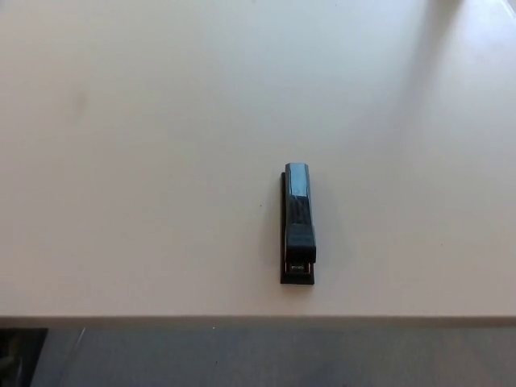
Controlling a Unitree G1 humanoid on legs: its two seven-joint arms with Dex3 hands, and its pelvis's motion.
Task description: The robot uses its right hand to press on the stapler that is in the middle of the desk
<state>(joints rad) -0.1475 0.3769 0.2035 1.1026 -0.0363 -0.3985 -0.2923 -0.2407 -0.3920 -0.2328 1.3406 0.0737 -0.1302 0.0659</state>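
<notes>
A black stapler (297,223) lies flat on the pale desk (161,161), its long axis running away from me, a little right of the picture's middle and close to the front edge. Its top arm is raised over the base. Neither of my hands nor any part of my arms shows in the head view.
The desk's front edge (258,318) runs straight across the bottom of the picture, with grey floor (266,355) below it. A dark object (16,355) sits at the bottom left corner under the desk. A soft shadow band crosses the desk's far right.
</notes>
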